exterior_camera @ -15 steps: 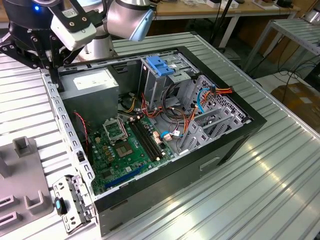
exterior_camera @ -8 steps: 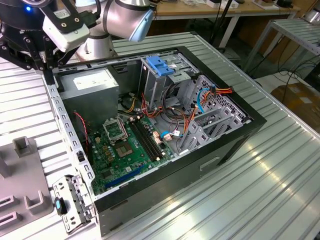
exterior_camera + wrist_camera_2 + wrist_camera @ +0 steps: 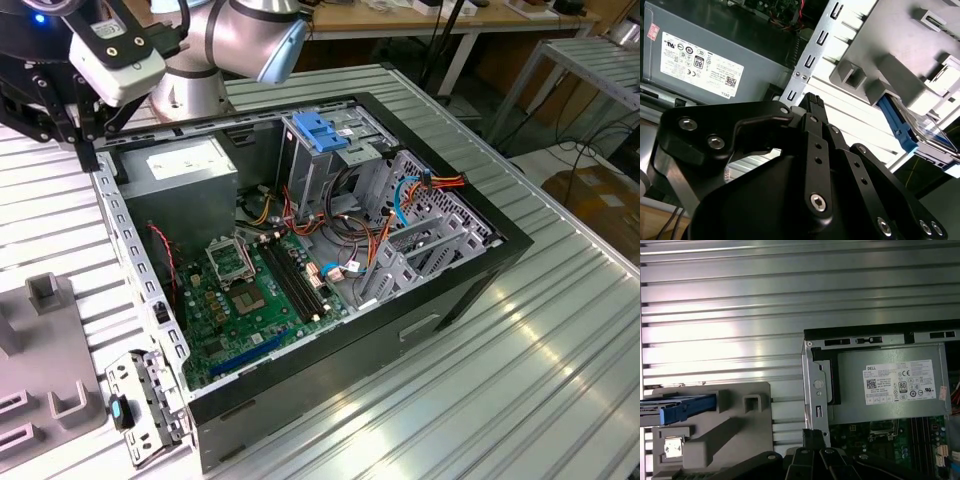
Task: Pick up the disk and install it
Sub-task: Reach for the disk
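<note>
Jaws of the gripper [image 3: 812, 101] are shown pressed together with nothing between them, at a corner of the open computer case [image 3: 300, 390] near the power-supply box [image 3: 705, 60]. The disk [image 3: 925, 135], blue-railed, is seated in a grey fixture [image 3: 735, 425] on the ribbed table [image 3: 740, 300] beside the case, apart from the gripper.

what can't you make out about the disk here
- Disk, first wrist view: mostly cut off by the picture's edge.
- Disk, second wrist view: largely behind the grey holder.
- Drive cage, exterior view: blue cap hides its inside.
</note>
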`<state>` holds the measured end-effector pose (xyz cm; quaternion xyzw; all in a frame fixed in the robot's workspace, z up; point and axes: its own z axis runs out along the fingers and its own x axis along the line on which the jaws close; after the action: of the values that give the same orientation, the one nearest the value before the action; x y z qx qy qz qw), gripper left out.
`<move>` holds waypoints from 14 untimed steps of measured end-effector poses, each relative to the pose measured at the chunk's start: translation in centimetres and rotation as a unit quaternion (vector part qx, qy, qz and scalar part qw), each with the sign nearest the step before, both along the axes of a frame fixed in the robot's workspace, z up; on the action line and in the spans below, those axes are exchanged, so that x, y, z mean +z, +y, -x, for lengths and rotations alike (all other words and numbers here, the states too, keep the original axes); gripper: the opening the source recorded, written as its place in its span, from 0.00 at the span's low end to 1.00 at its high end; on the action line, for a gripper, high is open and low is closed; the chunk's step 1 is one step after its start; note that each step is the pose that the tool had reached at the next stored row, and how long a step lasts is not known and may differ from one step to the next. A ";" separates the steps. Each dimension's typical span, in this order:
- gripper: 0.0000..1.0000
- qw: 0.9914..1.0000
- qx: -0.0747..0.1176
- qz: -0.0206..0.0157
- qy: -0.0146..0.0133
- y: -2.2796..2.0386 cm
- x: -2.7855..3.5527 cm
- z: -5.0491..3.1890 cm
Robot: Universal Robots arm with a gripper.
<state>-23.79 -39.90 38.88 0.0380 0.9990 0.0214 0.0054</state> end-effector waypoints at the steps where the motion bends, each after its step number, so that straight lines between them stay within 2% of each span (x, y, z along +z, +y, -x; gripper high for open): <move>1: 0.11 1.000 0.000 0.000 0.000 0.00 0.00 0.09; 14: 0.11 1.000 0.000 0.000 0.001 0.00 -0.07 1.72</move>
<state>-25.51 -39.89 38.81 0.0381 0.9990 0.0214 0.0042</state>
